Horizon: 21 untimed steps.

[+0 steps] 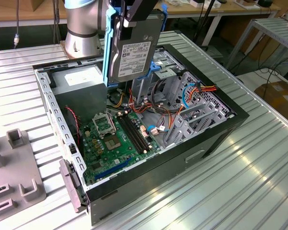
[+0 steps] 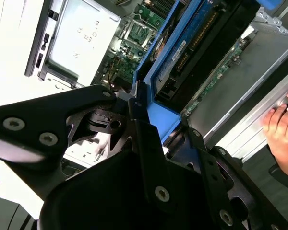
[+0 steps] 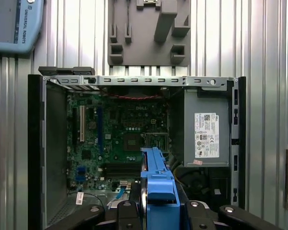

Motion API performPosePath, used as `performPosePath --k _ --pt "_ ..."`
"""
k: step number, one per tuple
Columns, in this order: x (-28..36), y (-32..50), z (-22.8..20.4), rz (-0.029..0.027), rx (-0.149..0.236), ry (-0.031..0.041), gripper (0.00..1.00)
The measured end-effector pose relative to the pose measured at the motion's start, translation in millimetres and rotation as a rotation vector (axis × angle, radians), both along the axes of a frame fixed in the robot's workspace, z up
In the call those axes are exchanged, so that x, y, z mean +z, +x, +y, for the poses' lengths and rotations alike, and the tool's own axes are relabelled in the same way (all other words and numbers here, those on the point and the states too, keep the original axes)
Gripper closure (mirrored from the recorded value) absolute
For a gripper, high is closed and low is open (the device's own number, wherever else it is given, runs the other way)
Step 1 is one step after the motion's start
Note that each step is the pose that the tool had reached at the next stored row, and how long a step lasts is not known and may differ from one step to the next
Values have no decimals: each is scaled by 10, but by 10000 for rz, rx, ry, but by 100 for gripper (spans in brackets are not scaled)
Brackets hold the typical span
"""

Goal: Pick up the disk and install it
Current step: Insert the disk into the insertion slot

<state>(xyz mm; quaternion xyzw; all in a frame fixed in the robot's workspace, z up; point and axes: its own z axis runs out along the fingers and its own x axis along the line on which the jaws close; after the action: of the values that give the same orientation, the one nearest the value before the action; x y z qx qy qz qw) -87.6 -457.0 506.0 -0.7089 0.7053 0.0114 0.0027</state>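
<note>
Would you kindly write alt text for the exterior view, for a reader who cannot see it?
The gripper holds the disk upright, label facing the camera, above an open computer case. The case lies on a ribbed metal table, its green motherboard exposed, with a grey power supply box toward the exterior view's left.

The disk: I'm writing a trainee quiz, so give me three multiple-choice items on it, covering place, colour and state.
1. Where is the disk? A on the table; B above the open case; C beside the case.
2. What colour are its rails? A red; B blue; C yellow.
3. How is it? A lying flat; B leaning on a wall; C held upright by the gripper.
Key: 1 B, it hangs over the case's open side; 2 B, blue strips line its edges; 3 C, the gripper clamps its top edge.
</note>
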Motion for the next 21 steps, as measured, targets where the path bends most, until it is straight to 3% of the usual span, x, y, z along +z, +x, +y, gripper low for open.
performPosePath --k 6,13,15,19,21 --pt "-1 19 -65 0 0 0 63" --pt "-4 202 -90 0 0 1 63" --pt "-6 221 -164 0 0 0 63" --pt "-8 239 -244 0 0 1 63" --pt "-9 262 -329 0 0 0 63"
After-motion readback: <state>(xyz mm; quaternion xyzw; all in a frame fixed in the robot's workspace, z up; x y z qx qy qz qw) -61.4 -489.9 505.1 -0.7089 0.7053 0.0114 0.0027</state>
